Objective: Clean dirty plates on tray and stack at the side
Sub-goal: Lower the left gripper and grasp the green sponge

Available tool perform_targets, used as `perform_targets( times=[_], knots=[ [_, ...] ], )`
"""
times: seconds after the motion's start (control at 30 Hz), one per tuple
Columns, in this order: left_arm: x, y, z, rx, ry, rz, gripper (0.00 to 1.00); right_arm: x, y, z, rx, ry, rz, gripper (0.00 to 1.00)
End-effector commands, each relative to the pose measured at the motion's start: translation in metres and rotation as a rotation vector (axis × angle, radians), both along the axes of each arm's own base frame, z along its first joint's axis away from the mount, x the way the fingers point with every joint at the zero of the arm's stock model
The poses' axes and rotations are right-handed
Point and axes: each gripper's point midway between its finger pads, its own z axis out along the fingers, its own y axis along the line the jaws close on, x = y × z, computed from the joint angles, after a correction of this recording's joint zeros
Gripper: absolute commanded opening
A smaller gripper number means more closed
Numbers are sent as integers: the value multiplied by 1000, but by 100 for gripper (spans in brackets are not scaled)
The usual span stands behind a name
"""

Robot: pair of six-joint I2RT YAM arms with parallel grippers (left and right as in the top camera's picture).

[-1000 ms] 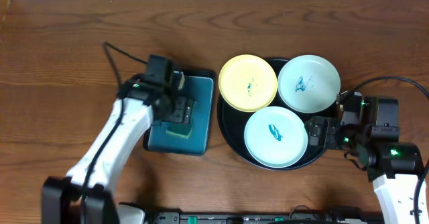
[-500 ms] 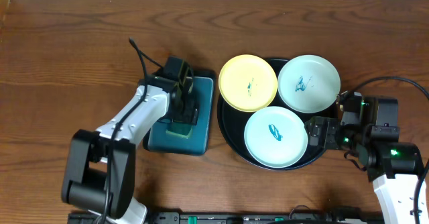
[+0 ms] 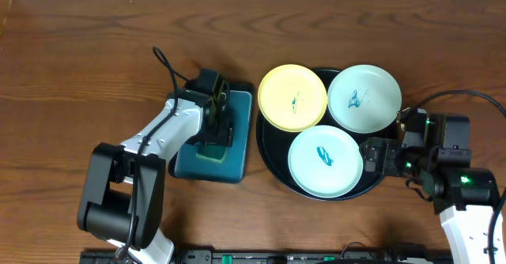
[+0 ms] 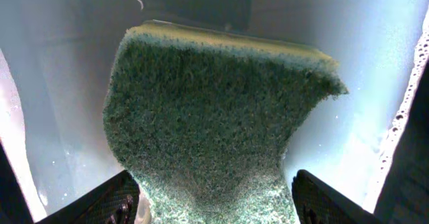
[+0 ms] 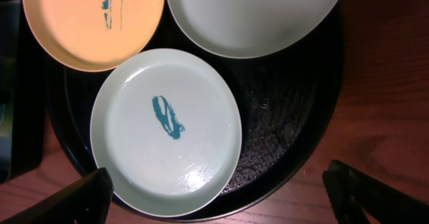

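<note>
While the left claw (image 4: 214,200) hangs low over the small teal tray (image 3: 239,118), its fingertips (image 4: 107,200) flank the far part of a green sponge (image 4: 214,110) lying there; whether they press on it I cannot tell. Right of that, on the wooden tabletop (image 3: 79,58), the black tray (image 3: 271,167) carries all three plates. The yellow plate (image 3: 292,98) sits back left and the back mint plate (image 3: 364,98) back right, both reaching over the rim. The front mint plate (image 3: 325,160) lies nearest the robot. Each shows a blue-green smear at centre. The right claw (image 5: 218,200) stands wide, holding nothing, just beside the black tray's right edge.
</note>
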Motion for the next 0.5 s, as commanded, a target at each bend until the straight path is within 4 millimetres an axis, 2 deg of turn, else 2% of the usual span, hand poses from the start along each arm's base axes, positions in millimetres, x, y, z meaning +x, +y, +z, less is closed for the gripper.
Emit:
perform_targets(
  times=[0.0,0.27,0.47],
  knots=[
    [8,-2,1,2,-16,15,74,3,2,7,2,-19,17,99],
    [11,-3,2,-7,-25,75,72,2,2,7,2,-18,17,99],
    [3,0,-5,0,-3,75,69,2,2,7,2,-18,17,99]
  ],
)
